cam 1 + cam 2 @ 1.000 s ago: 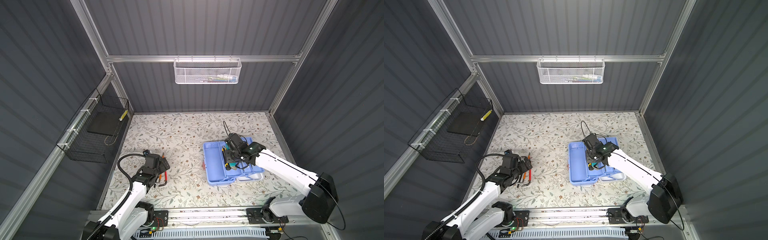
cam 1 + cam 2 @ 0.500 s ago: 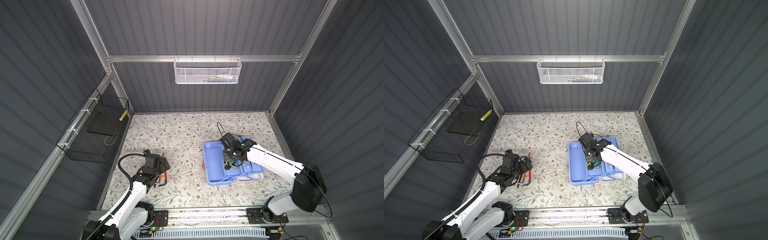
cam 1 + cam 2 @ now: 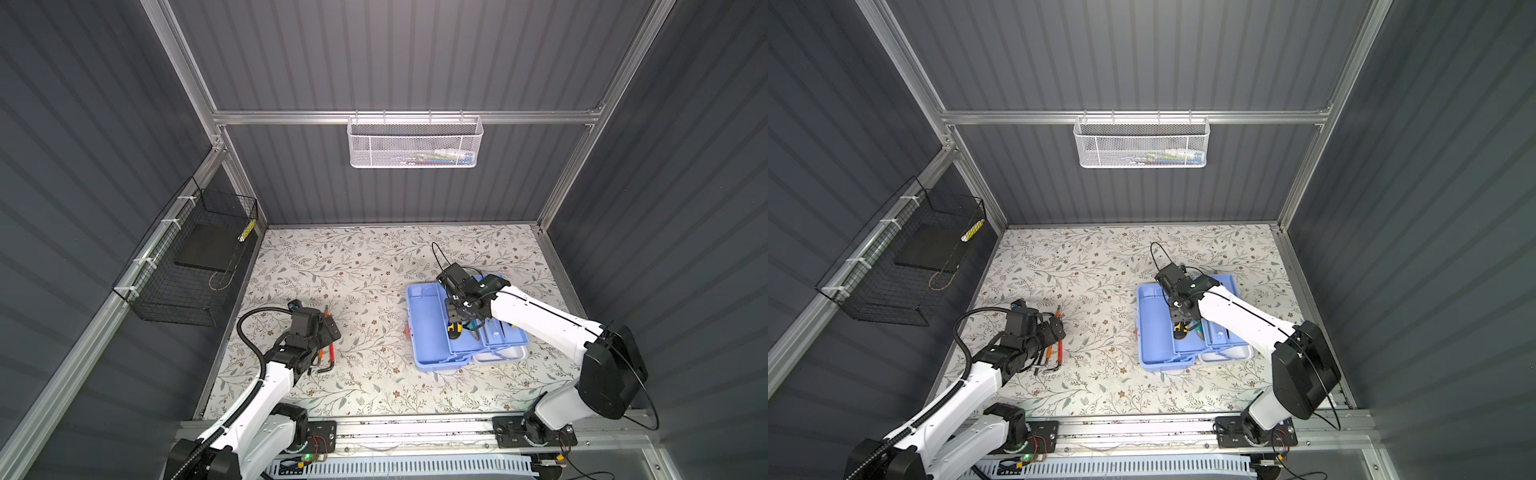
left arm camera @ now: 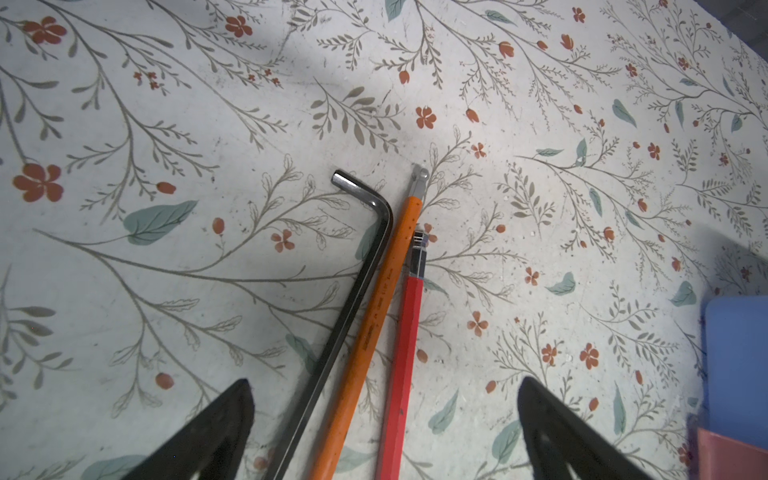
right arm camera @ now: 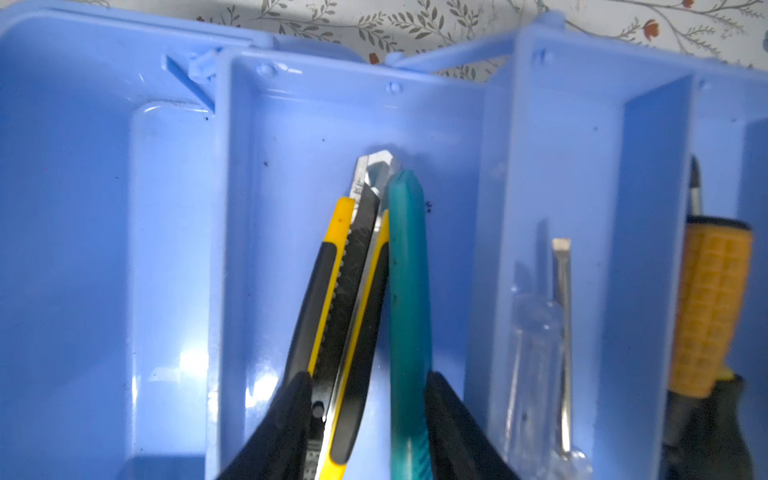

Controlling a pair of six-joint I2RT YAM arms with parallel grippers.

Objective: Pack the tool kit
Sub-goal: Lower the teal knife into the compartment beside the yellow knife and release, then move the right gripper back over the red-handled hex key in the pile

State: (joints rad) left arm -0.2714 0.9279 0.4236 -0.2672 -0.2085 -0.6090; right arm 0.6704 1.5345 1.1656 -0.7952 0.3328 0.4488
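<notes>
In both top views: tool kit (image 3: 428, 336) lying open on the desk (image 3: 365, 266), toward its right edge, blue trays fanned out, white lid (image 3: 505, 354) showing at its near right corner. Right gripper (image 3: 457, 322) down inside the middle tray (image 3: 465, 347), over a yellow-black utility knife (image 3: 454, 328). Left gripper (image 3: 328, 332) low over three hex keys (image 3: 331, 355) near the left edge of the desk, well apart from the tool kit. In the left wrist view: left gripper (image 4: 384, 379) spread wide, fingers on either side of the keys and clear of them. Black hex key (image 4: 365, 266), orange hex key (image 4: 386, 286) and red hex key (image 4: 409, 332) side by side, nearly parallel, black against orange. In the right wrist view: right gripper (image 5: 369, 374) straddling the yellow-black utility knife (image 5: 345, 282) and a teal utility knife (image 5: 409, 270), fingers close against their outer sides; clamped or merely resting, cannot tell. Both knives in the middle tray (image 5: 291, 166), tips together. In the neighbouring compartments: a clear-handled screwdriver (image 5: 536, 353) and a yellow-handled screwdriver (image 5: 712, 307).
</notes>
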